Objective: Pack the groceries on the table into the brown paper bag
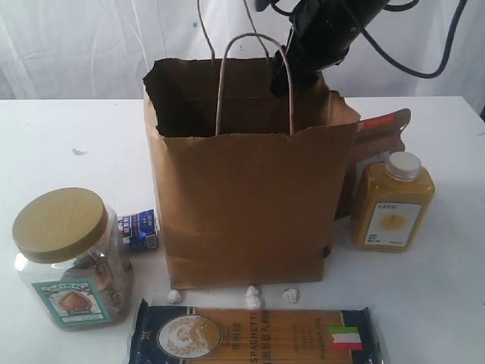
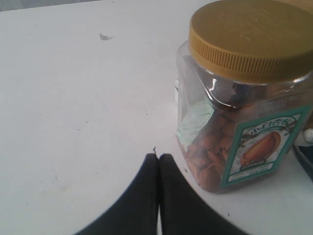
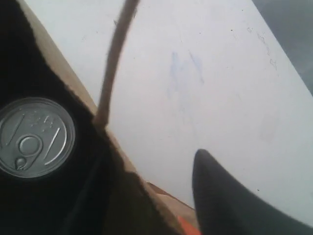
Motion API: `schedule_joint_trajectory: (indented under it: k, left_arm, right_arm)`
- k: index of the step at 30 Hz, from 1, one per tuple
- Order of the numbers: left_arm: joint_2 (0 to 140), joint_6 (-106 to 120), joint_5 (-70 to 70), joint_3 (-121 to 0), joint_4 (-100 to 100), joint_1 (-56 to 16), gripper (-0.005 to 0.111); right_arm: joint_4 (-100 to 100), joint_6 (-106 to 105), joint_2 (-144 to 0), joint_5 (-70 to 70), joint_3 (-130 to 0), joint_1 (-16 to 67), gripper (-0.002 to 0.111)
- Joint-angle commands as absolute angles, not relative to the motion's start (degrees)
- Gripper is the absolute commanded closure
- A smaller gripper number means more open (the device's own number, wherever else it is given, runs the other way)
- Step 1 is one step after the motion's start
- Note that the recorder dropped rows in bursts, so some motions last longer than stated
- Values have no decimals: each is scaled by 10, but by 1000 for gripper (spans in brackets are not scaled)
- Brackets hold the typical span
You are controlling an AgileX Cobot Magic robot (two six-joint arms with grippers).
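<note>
In the exterior view the brown paper bag [image 1: 250,205] is seen upright and open at the middle of the white surface [image 1: 76,144]. The right end effector [image 1: 286,76] hangs at the bag's rear rim, beside the handle loops. Only the right wrist view looks into the bag. There the round pull-tab lid of the dark pull-tab jar [image 3: 35,137] is shown deep in the dark interior, held by nothing. One dark finger [image 3: 225,196] is seen outside the bag's wall, over bare surface. The other finger is only faintly made out, but this end effector is half open.

The left end effector [image 2: 158,165] is shown only by the left wrist view. Its fingers are pressed together on nothing, low over the surface and near the tan-lidded clear jar [image 2: 244,98].

The remaining groceries are shown in the exterior view:
- The small blue-white carton [image 1: 140,229] lies between the jar and the bag.
- The tiny foil balls [image 1: 253,294] lie along the bag's front foot.
- The blue spaghetti packet [image 1: 254,337] lies flat in front of them.
- The yellow white-capped bottle [image 1: 392,203] stands to the right of the bag.
- The brown pouch [image 1: 379,140] stands behind the bottle.
</note>
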State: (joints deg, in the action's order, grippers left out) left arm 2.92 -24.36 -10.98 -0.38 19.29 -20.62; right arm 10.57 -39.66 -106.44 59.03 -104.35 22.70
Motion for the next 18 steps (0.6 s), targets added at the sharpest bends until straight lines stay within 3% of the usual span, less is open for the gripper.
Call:
schedule_joint_trajectory:
  k: [1, 2, 18]
  left_arm:
    - [27, -241, -111, 0, 192, -205, 107]
    - [27, -241, -111, 0, 192, -205, 107]
    - [27, -241, -111, 0, 192, -205, 107]
  right_arm:
    - [110, -403, -1064, 557, -1045, 223, 99]
    - [110, -396, -1064, 544, -1045, 223, 108]
    - [109, -374, -1075, 423, -1047, 228, 108]
